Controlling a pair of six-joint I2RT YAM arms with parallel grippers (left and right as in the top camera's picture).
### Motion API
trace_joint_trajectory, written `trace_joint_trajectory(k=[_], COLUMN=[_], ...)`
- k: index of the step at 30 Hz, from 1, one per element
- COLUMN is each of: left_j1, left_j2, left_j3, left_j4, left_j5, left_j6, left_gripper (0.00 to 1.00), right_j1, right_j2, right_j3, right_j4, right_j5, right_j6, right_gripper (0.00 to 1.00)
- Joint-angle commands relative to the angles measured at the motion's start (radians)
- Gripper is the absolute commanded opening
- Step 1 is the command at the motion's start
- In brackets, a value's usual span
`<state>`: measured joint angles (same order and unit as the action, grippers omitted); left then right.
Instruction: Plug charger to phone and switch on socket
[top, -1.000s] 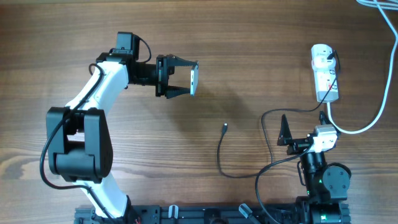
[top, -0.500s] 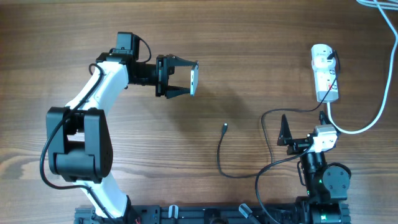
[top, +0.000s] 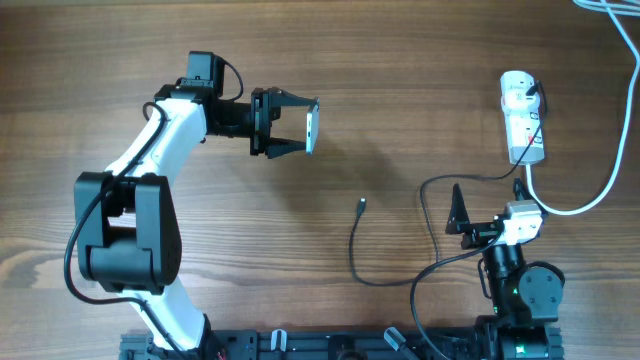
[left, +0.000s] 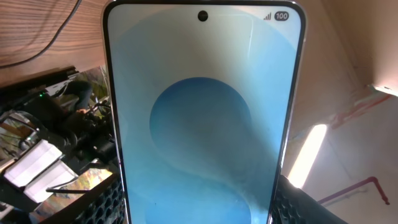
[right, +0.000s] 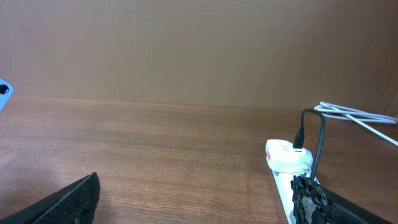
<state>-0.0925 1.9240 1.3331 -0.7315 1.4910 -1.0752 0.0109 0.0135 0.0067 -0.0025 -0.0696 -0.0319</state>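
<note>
Over the left half of the counter (top: 420, 60), I am gripping the phone (left: 199, 124) in my left claw (top: 305, 127). The fingers (left: 298, 205) are pressing on its two long edges, so the jaws are standing partway apart around its width. Its lit blue screen is facing my wrist camera, and from overhead it is showing edge-on, apparently lifted off the wood. My right claw (right: 196, 186) is raised well above the counter near my right base, spread wide and grasping nothing. The charger (top: 355, 250) is lying loose on the counter between my arms. Its small connector tip (top: 361, 205) is well apart from the phone. The socket (top: 522, 118) is sitting at the far right. I am judging that I am presenting the phone for plugging, with nothing connected yet. Next, my right claw is going to need to pinch the cable just behind the tip and line it up with the phone's port, which I cannot see from here. The red switch (top: 536, 117) is waiting until after that.
</note>
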Motion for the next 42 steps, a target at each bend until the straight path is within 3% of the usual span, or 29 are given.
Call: trace_joint_trajectory(k=[1,3,7,9,10,15,21,26,31,33,35,38,40,42], left_j1=[-0.002,-0.002,-0.002,-0.002,-0.002,-0.002,-0.002,-0.002,-0.002,-0.002,-0.002,-0.002,-0.002,-0.002], left_j2=[-0.034,-0.034,-0.034,-0.034,-0.034,-0.034,-0.034,-0.034,-0.034,-0.034,-0.034,-0.034,-0.034,-0.034], left_j3=[0.004,0.004,0.004,0.005,0.004,0.004,0.004,0.005,0.004,0.004,0.004,0.004,0.004,0.004], left_j4=[0.003,0.003,0.003,0.003,0.003,0.003,0.003,0.003,0.003,0.003,0.003,0.003,0.003,0.003], left_j5=[0.058,0.057,0.058,0.058,0.058,0.058,0.058,0.058,0.058,0.058,0.058,0.058,0.058,0.058], left_j6=[0.024,0.024,0.024,0.024,0.024,0.024,0.023,0.023,0.024,0.023,0.024,0.024,0.024,0.024], left_gripper=[0.57,0.58,0.58,0.57,0.58,0.58,0.58,0.58,0.58,0.58,0.58,0.58,0.58,0.58], right_j1=[0.001,0.001,0.001,0.001,0.001,0.001,0.001,0.001,0.001,0.001,0.001,0.001,0.002,0.006], right_j2=[-0.010,-0.010,-0.009,-0.009,-0.009,-0.009,0.064,0.310,0.695,0.808,0.885,0.968,1.005,1.019], right_j3=[-0.002,-0.002,-0.002,-0.002,-0.002,0.007,0.131,0.381,0.775,0.887,0.949,0.971,0.971,0.971], right_j4=[0.016,0.049,0.039,0.039,0.045,0.209,0.159,-0.080,-0.561,-0.702,-0.769,-0.786,-0.771,-0.766], right_j5=[0.012,-0.061,-0.559,-0.548,-0.537,-0.650,-0.634,-0.635,-0.634,-0.628,-0.639,-0.724,-0.769,-0.816], right_j6=[-0.012,0.063,0.703,0.943,0.988,0.921,0.788,0.565,0.182,0.108,0.130,0.373,0.373,0.258], right_gripper=[1.00,1.00,1.00,1.00,1.00,1.00,1.00,1.00,1.00,1.00,1.00,1.00,1.00,1.00])
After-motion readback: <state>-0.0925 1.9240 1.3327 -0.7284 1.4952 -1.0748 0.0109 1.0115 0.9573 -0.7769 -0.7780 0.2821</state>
